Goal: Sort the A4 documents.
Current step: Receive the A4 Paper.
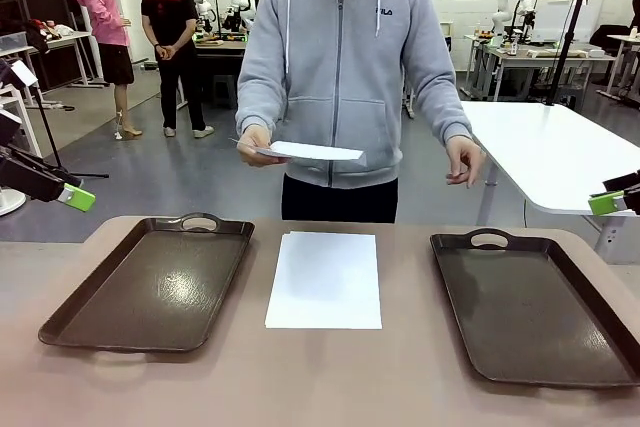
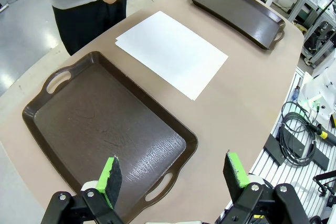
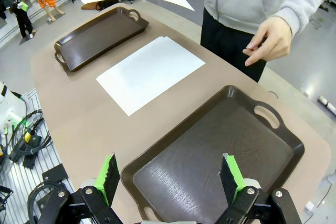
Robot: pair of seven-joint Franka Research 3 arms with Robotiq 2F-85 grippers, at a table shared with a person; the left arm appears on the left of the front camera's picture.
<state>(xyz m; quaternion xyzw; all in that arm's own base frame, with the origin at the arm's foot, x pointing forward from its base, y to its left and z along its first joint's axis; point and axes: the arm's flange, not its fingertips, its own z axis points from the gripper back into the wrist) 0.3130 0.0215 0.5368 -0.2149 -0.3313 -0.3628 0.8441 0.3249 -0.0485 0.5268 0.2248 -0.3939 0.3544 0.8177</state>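
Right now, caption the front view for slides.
Person holds one sheet; more A4 documents lie between two brown trays.

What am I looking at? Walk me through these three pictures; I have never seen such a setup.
Two robot arms share a table with a person. The front view looks across the table from the robot's side; at its edges are the left gripper and the right gripper, black claws with green pads. The other two pictures come from cameras on the arms' wrists, looking along their own fingers; both claws stand open and hold nothing. On the table lie the left tray and the right tray, with white A4 paper flat between them. The person's hand holds another sheet in the air.
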